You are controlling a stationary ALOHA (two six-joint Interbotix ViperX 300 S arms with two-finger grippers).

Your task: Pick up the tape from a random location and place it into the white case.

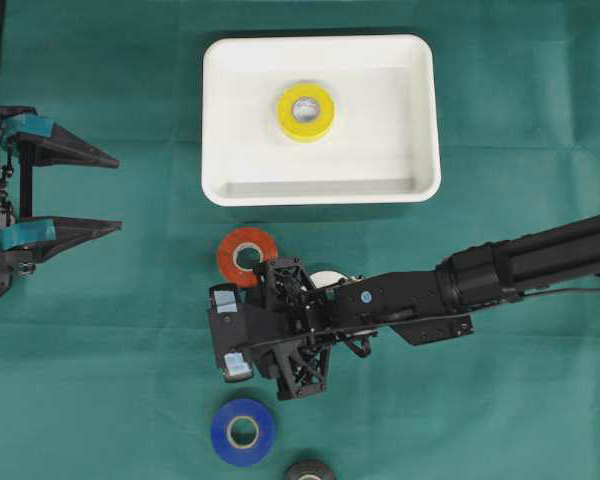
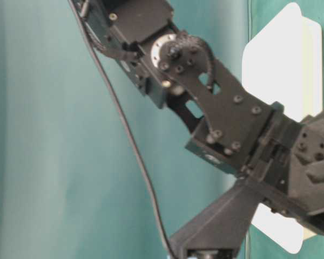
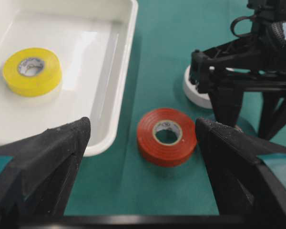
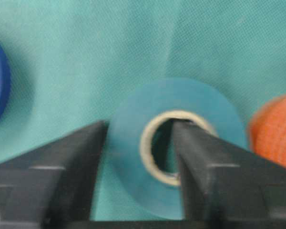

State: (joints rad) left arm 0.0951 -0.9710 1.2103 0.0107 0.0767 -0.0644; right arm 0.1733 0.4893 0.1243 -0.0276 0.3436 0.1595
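Pincer closing on a teal tape roll beside the orange one

Teal tape roll (image 4: 174, 157) lay flat on the green cloth (image 1: 100, 330), and the right gripper (image 4: 138, 157) had one finger outside its rim and the other down inside its cardboard core, with the roll's wall between them. The wrist view was blurred, so whether the pads had already bitten firm on that wall could not be told. To do this step well, the squeeze had to finish before any lift, and the lift had to go straight up, since a one-wall hold lets a roll swing or slip.

Just to one side of the pincer sat an orange tape roll (image 1: 246, 255), near enough that a sideways drag would have nudged it. A blue tape roll (image 1: 243, 431) lay on the other side, further off, with a dark roll (image 1: 310, 471) at the picture's edge beyond it. A white roll (image 3: 196, 88) sat under the arm's wrist, mostly hidden.

Beyond the orange roll stood the white case (image 1: 220, 120), already holding a yellow tape roll (image 1: 305, 111) near its middle; open floor remained around it for a drop.

Far to the side, the left gripper (image 1: 118, 194) hung with its jaws spread wide, holding nothing, well clear of the carry path.
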